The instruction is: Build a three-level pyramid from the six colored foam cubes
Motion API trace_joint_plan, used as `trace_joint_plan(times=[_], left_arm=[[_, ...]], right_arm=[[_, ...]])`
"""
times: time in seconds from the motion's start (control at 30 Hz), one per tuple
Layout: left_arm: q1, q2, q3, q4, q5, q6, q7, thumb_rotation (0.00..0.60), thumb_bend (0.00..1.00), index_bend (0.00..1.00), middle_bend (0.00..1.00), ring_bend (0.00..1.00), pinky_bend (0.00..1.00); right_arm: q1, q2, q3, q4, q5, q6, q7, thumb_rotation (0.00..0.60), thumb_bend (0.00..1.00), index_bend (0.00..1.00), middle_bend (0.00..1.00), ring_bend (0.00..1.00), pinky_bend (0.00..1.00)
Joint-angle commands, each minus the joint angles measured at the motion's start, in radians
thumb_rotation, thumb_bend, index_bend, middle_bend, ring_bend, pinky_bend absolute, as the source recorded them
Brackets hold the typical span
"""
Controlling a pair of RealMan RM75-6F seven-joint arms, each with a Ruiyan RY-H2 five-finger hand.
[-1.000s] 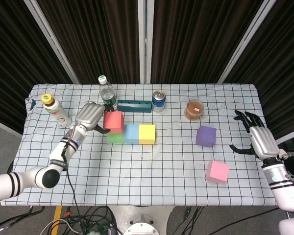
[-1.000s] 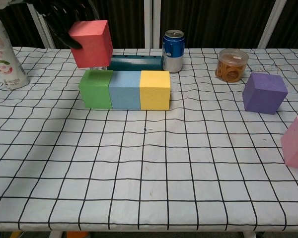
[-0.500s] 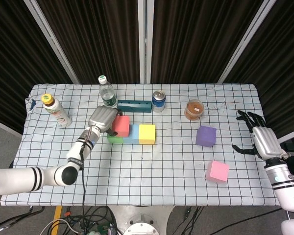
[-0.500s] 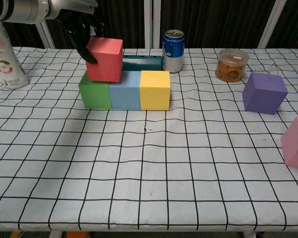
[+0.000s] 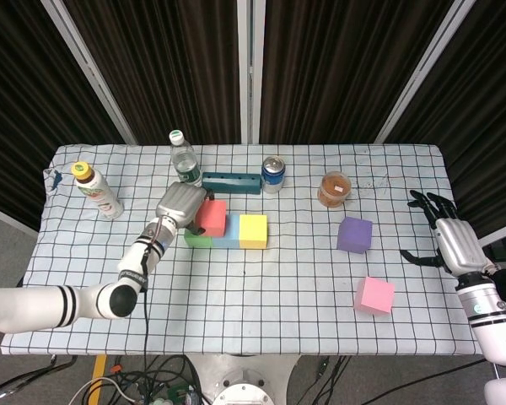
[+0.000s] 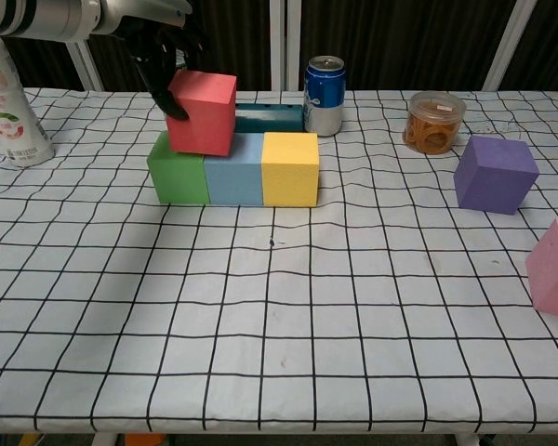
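Note:
A green cube (image 6: 178, 171), a blue cube (image 6: 232, 171) and a yellow cube (image 6: 290, 168) stand in a row on the table. My left hand (image 5: 180, 203) holds a red cube (image 6: 203, 111) slightly tilted, low over the seam between green and blue; contact with them cannot be told. The same red cube (image 5: 211, 218) shows in the head view. A purple cube (image 6: 495, 174) and a pink cube (image 6: 556, 267) lie apart on the right. My right hand (image 5: 449, 240) hovers open by the table's right edge, holding nothing.
Behind the row stand a teal block (image 5: 232, 182), a blue can (image 6: 324, 84) and a water bottle (image 5: 183, 159). A jar of rubber bands (image 6: 435, 122) sits at back right, a drink bottle (image 6: 5, 110) at far left. Checked cloth (image 6: 279, 307) covers the table.
My left hand carried the red cube to the right and down, from above the green cube's left side to just over the green-blue seam. The right hand drifted slightly.

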Motion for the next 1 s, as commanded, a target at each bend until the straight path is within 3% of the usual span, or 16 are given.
trace_joint_plan(times=[0.03,1.0], left_arm=[[-0.007,-0.005,0.003,0.005,-0.016,0.0,-0.001,0.6,0.16,0.36,0.41,0.42,0.33],[-0.03,-0.017,0.024,0.009,-0.045,0.015,-0.014,0.6,0.16,0.32,0.36,0.4,0.33]], right_arm=[[0.0,0.001,0.0,0.0,0.0,0.0,-0.001,0.6,0.1,0.0,0.2,0.0,0.0],[0.0,0.002,0.002,-0.001,0.001,0.0,0.0,0.6,0.1,0.0,0.2,0.0,0.0]])
